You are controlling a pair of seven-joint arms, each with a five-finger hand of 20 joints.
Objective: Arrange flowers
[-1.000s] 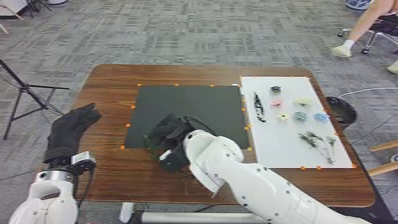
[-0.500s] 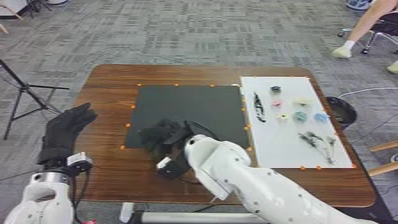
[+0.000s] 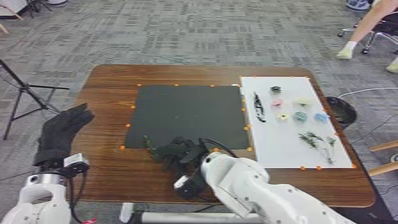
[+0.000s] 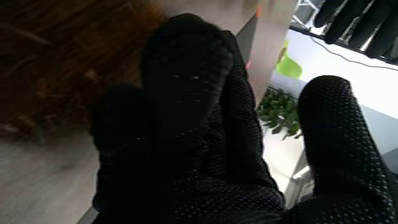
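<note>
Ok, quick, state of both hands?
Left hand: open, fingers straight.
Right hand: open, thumb apart; can't tell if it holds the green sprig beside it.

Head view: high, forward-down over table. Right wrist view: close along right robot hand, shared by both.

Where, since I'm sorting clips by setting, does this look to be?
Probably an office or lab workroom, judging by the grey patterned carpet, the black tripod and the wheeled chair.
</note>
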